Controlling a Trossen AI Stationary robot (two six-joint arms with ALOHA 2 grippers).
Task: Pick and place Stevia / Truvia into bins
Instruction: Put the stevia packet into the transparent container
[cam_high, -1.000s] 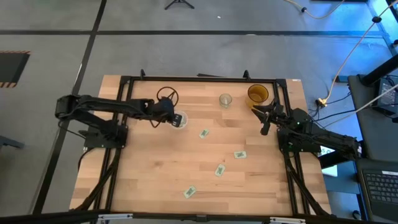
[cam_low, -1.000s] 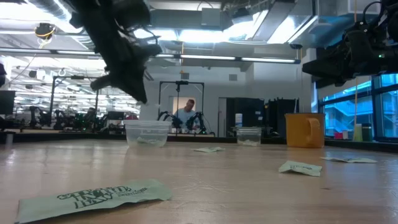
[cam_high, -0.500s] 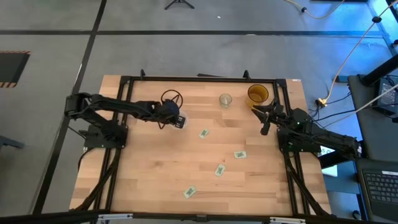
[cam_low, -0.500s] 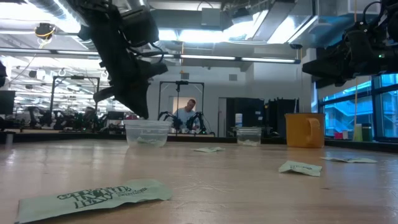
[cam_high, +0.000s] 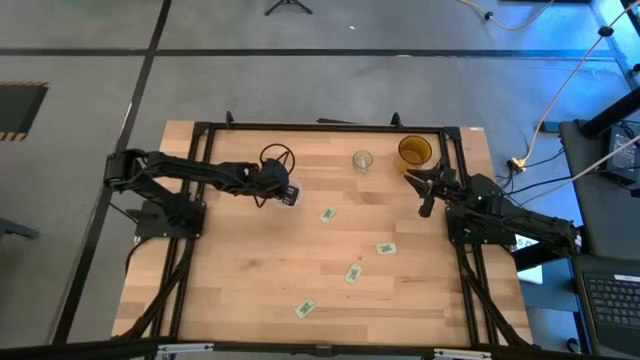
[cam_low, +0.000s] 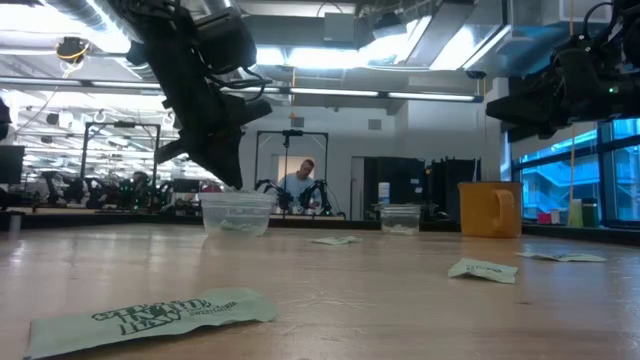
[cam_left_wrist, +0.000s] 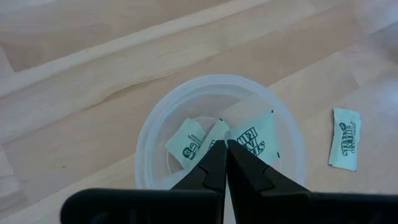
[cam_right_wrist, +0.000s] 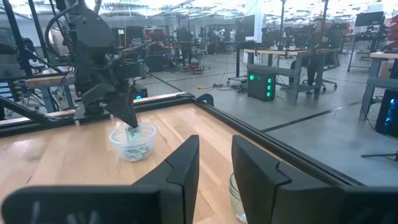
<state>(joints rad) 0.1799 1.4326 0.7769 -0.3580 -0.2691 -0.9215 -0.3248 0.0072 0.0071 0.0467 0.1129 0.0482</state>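
- 2 grippers in play: left gripper (cam_left_wrist: 225, 149) sits directly over the clear cup (cam_high: 290, 194), fingers pressed together on a sachet (cam_right_wrist: 132, 134) that hangs from the tips just above the rim in the right wrist view.
- 2 or so sachets already lie inside that cup, seen past the closed tips in the left wrist view.
- Key relation: the held sachet is straight above the cup opening, so the drop looks like a plain release with no sideways move needed; my read, not confirmed.
- 4 loose sachets on the table in the high view; nearest (cam_high: 327, 214) lies just beside the cup toward the table centre, long axis roughly along the table's depth.
- Left arm is the closer one to that sachet.
- Right gripper (cam_high: 428, 185) waits near the yellow cup (cam_high: 414, 152), fingers apart, holding nothing.
- Small glass cup (cam_high: 362, 160) stands between the 2 cups, along the far edge.
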